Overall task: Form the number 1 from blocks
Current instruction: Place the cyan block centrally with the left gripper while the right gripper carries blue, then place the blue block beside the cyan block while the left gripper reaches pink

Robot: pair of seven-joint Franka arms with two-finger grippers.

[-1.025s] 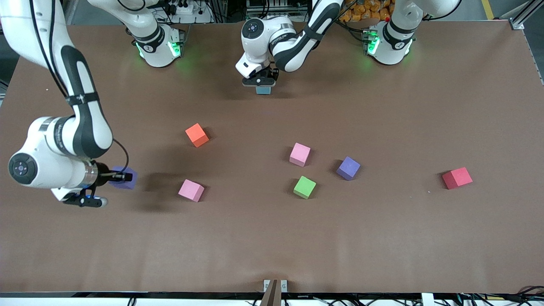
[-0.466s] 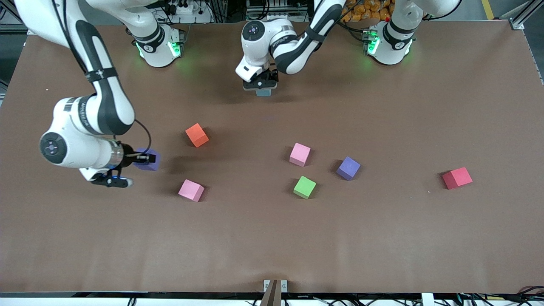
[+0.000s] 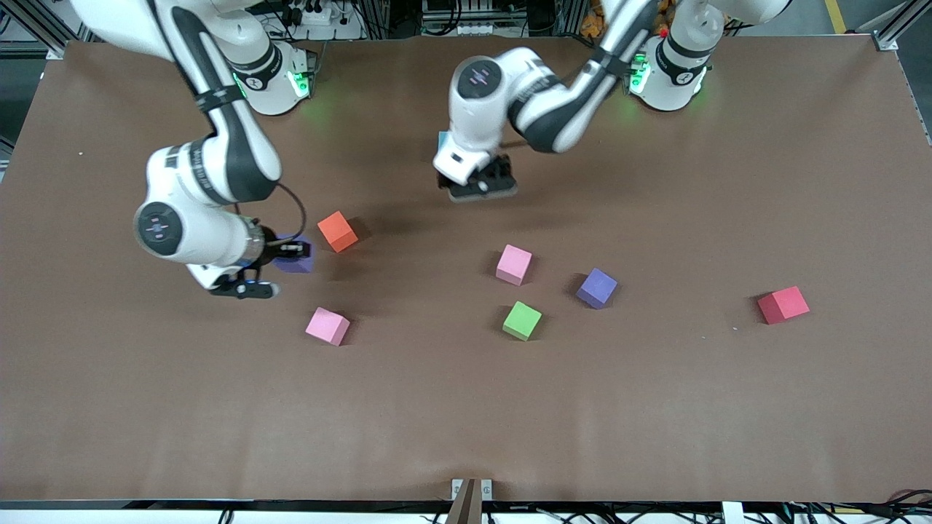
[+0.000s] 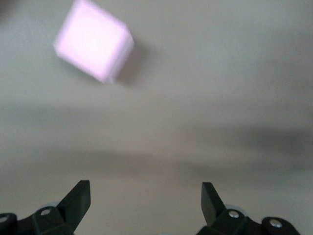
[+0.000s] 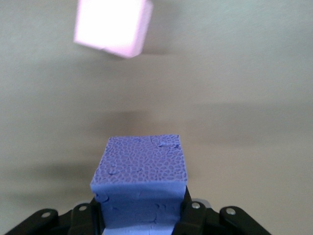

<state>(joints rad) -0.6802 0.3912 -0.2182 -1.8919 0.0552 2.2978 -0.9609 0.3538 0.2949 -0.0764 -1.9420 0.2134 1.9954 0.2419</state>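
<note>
Since a second ago, the right gripper point(image 3: 291, 251) has carried its purple block point(image 5: 142, 183) from the left part of the table to just beside the orange block point(image 3: 337, 231), fingers clenched on it, likely bound for the digit's column. Left gripper point(image 3: 480, 185) has lifted off the light blue block point(image 3: 441, 140), which sits near the bases, and now hangs empty with fingers spread. Pink point(image 3: 327, 325), pink point(image 3: 514, 263), green point(image 3: 522, 320), purple point(image 3: 597, 287) and red point(image 3: 783, 304) blocks lie scattered, well apart.

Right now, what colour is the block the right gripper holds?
Purple block, clearest in the right wrist view, clamped in the right gripper.
</note>
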